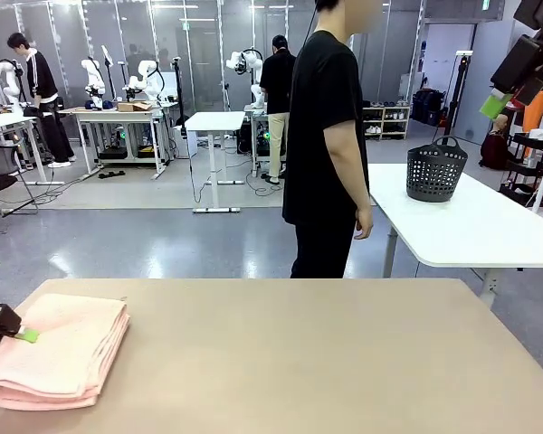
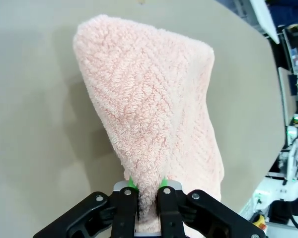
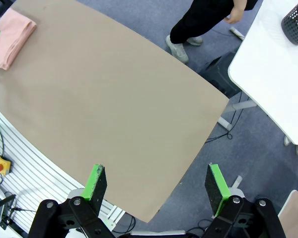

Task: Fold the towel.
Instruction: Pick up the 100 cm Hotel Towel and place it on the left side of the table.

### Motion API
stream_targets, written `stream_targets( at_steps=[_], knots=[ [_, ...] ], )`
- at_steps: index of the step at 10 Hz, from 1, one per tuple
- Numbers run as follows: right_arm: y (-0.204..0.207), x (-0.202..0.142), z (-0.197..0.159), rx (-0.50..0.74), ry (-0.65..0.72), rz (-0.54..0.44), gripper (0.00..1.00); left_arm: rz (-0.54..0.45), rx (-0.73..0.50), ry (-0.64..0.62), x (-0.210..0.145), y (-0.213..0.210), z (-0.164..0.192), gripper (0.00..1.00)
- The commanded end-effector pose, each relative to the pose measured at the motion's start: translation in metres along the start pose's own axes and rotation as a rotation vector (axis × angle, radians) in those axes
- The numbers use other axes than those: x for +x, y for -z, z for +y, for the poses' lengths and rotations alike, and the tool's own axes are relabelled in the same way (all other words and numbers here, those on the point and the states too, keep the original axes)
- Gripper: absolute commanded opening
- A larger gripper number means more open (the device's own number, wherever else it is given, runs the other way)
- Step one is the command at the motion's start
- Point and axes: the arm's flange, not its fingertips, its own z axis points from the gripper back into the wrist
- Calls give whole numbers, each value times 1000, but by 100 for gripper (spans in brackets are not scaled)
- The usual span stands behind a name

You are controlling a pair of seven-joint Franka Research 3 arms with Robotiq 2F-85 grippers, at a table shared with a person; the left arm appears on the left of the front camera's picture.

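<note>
The pale pink towel lies folded in a thick stack at the table's near left corner. My left gripper comes in from the left edge and is shut on the towel's edge. In the left wrist view the towel stretches away from the green pads, which pinch its near fold. The right wrist view looks down from high above the table, with the towel small at the upper left. My right gripper hangs open there, nothing between its fingers.
A person in black stands at the far side of the tan table, hands down. A white table with a dark basket stands at the right behind.
</note>
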Motion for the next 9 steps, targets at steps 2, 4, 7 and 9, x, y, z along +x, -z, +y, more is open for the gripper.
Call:
stream_targets(
  at_steps=[2,4,7,9],
  knots=[
    [0,-1,1,-4,1,3,100,-32,44,14,8,-9,-4,37],
    [0,-1,1,-4,1,3,100,-39,78,11,8,-13,-9,66],
    [0,-1,1,-4,1,3,100,-27,188,45,3,-24,-25,93],
    [0,-1,1,-4,1,3,100,-28,207,64,-2,-31,-40,100]
  ],
)
